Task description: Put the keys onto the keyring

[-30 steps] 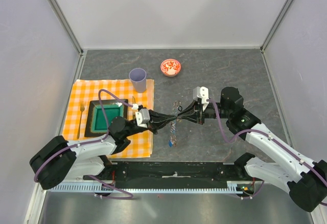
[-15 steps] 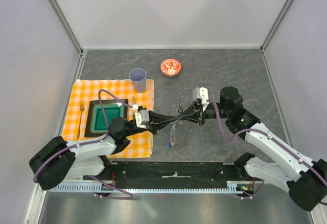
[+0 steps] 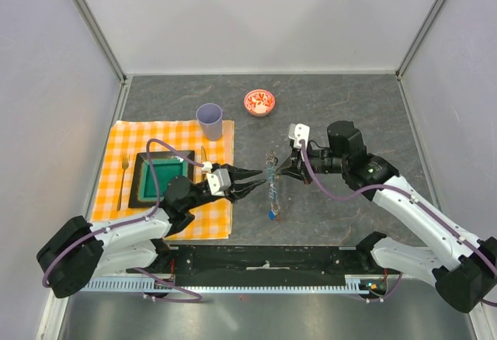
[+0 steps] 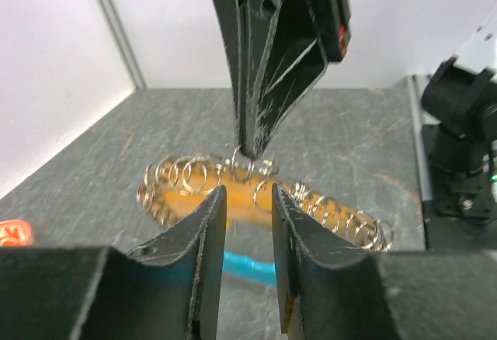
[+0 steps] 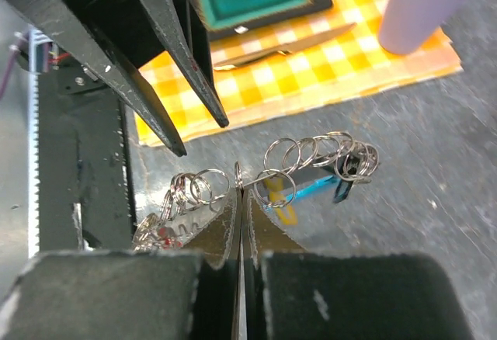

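Note:
The keyring (image 3: pixel 271 190) is a thin wire strung with many small silvery rings, hanging off the table between the two arms. My right gripper (image 3: pixel 276 175) is shut on the keyring (image 5: pixel 311 154) near its middle, seen close up at the right gripper (image 5: pixel 240 192). Keys with yellow (image 5: pixel 284 213), blue (image 5: pixel 314 187) and black (image 5: pixel 342 191) tags hang under it, and a red tag (image 5: pixel 163 235) shows at the left end. My left gripper (image 3: pixel 259 179) stands open just left of the rings. In the left wrist view the left gripper (image 4: pixel 247 200) holds nothing, with the keyring (image 4: pixel 194 175) just beyond it.
An orange checked cloth (image 3: pixel 124 140) lies at the left with a green plate (image 3: pixel 165 177), a fork (image 3: pixel 123 173) and a knife (image 3: pixel 203 154). A purple cup (image 3: pixel 210 120) stands at its far corner. A small red bowl (image 3: pixel 258 102) sits behind.
My left gripper has opened, let go of the ring bunch and stayed nearly in place. My right gripper has closed on the keyring and shifted slightly with it.

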You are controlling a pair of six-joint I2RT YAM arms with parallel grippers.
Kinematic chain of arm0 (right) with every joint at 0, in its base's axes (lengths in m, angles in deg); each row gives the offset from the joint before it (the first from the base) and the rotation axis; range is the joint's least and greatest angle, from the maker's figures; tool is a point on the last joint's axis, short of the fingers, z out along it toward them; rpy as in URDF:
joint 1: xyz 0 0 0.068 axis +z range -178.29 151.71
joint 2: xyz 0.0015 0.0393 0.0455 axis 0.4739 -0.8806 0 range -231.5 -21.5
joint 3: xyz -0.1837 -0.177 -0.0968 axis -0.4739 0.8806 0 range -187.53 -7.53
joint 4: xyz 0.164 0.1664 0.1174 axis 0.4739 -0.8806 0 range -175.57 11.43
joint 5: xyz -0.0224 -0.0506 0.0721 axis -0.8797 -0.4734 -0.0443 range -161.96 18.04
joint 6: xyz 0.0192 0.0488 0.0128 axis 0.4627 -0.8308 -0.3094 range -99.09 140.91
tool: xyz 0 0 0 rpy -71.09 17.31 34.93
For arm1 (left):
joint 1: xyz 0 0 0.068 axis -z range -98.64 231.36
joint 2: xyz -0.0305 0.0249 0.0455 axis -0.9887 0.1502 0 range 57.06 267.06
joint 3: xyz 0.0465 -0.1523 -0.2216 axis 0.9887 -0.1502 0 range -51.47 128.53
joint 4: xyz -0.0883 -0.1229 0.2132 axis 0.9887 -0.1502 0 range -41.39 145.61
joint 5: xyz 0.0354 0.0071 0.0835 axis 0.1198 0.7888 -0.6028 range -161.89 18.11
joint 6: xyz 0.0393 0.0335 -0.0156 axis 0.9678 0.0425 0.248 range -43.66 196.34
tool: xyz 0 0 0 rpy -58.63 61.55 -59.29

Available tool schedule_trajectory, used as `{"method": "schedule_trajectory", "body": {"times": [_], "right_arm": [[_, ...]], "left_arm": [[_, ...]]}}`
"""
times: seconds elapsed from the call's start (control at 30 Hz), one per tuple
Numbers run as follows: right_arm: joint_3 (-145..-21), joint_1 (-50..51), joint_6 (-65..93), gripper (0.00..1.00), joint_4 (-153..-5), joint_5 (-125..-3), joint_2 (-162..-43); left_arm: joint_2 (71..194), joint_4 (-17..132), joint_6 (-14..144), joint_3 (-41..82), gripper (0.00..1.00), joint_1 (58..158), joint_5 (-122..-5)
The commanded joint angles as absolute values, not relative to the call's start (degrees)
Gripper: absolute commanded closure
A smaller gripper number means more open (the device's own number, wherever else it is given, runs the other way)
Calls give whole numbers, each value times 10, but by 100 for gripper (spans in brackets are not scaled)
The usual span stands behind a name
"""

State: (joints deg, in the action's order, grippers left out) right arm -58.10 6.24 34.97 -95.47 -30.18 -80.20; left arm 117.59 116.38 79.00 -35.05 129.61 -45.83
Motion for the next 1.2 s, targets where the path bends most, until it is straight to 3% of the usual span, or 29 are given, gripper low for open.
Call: {"method": "schedule_trajectory", "body": {"times": [0.0,0.2,0.4,0.47,0.53,0.6,1.17], "right_arm": [[-677,85,412,100,-1070,-397,-824],[-798,192,496,100,-1235,-595,-889],[-858,230,508,100,-1324,-731,-959],[-866,232,524,100,-1339,-702,-965],[-865,245,500,100,-1324,-751,-972],[-888,251,514,100,-1355,-691,-994],[-795,257,550,100,-1251,-606,-921]], "left_arm": [[1160,1108,886,-350,63,1297,-510],[1143,1079,907,-357,62,1297,-512],[1129,1065,924,-366,60,1297,-518],[1130,1074,923,-371,59,1298,-516],[1133,1090,916,-376,58,1298,-514],[1138,1094,909,-373,58,1297,-507],[1188,1074,877,-310,60,1297,-381]]}}
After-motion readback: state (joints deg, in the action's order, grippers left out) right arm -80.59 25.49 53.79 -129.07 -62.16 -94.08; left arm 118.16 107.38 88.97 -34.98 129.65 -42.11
